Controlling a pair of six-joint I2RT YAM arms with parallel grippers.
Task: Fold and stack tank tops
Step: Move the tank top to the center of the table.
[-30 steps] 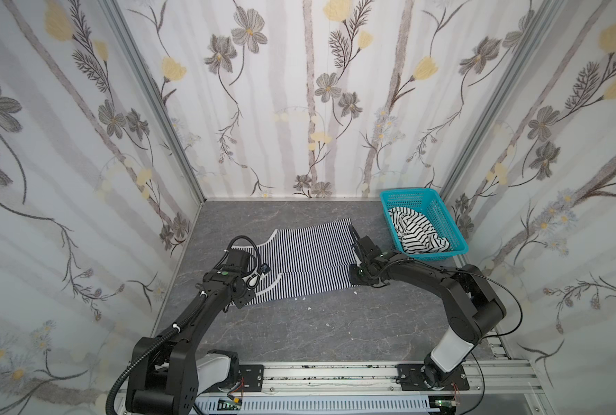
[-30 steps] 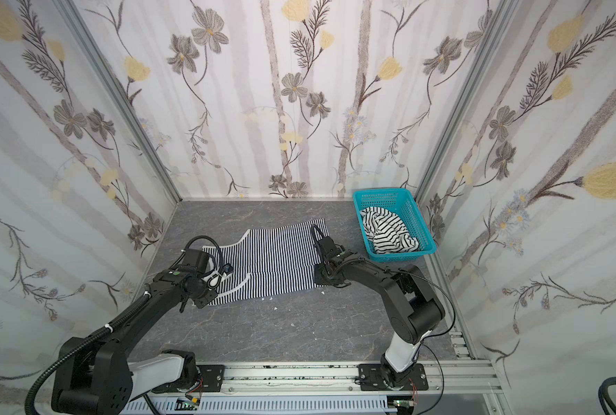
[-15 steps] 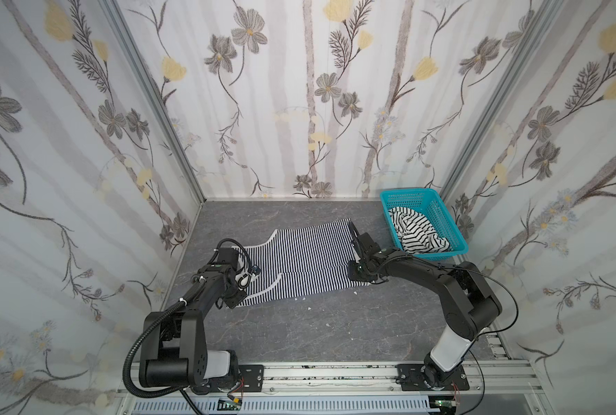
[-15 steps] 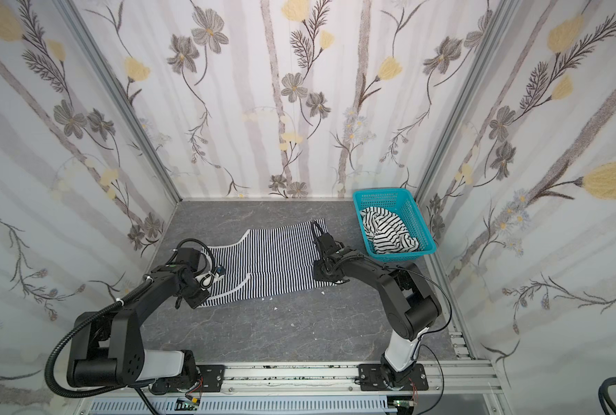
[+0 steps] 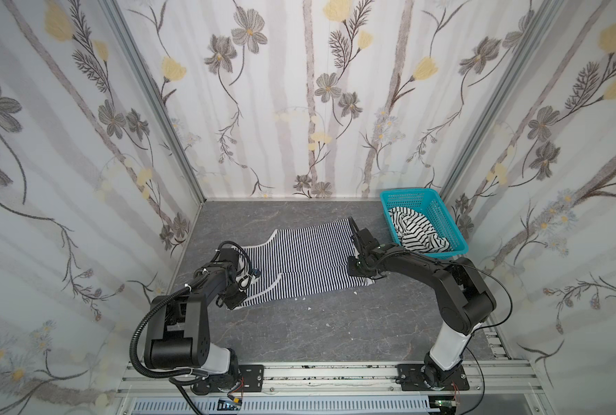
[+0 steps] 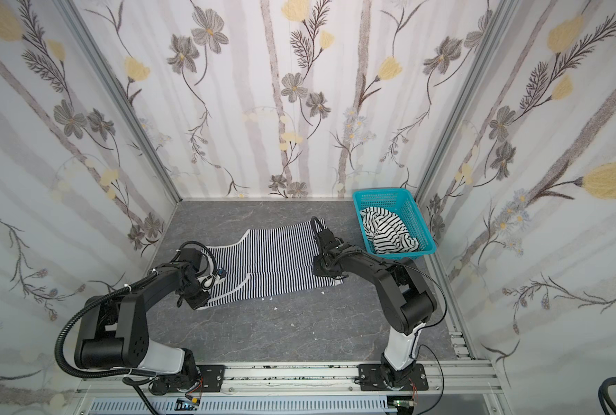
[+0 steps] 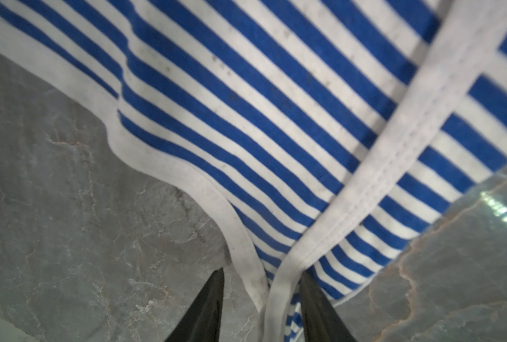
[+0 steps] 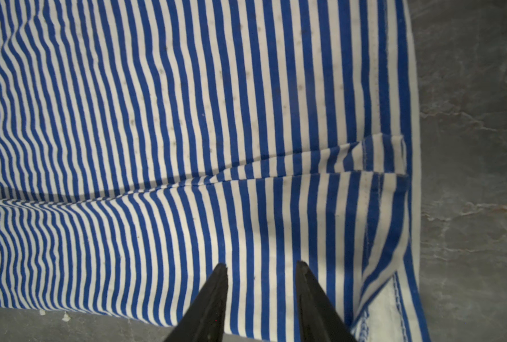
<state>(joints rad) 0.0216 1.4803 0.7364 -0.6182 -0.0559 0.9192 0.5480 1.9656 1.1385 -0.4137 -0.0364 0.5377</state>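
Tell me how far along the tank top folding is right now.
Done: the fine-striped top lies spread on the table, its near long side apparently folded over once. In hand: the left gripper stands open astride a strap, and the right gripper is open over the hem end. Left: finishing this fold, then folding the wide-striped top, which is crumpled in the teal basket, and stacking.

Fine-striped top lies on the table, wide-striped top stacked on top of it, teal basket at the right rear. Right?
Not quite. The wide-striped top isn't stacked on the fine-striped top. It's bunched inside the teal basket at the right rear, as both top views show. The fine-striped top does lie on the table.
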